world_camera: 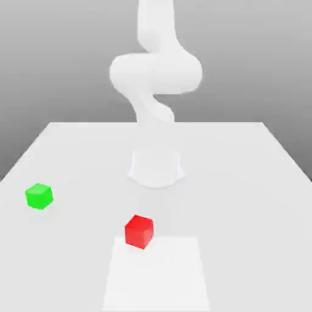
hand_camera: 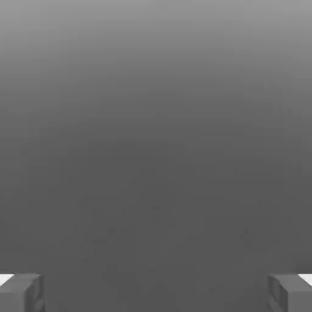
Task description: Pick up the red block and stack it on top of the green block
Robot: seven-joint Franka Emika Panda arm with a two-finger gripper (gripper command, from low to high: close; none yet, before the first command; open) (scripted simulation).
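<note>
The red block sits on the white table, near the front and a little to the exterior view's left of centre. Further to that view's left and slightly farther back lies the green block, well apart from the red one. In the hand view my gripper is open: its two grey fingertips stand wide apart with only plain grey surface between them, and no block sits there.
The white arm rises from its round base at the table's middle, behind the red block. A paler rectangular patch lies at the table's near edge, right beside the red block.
</note>
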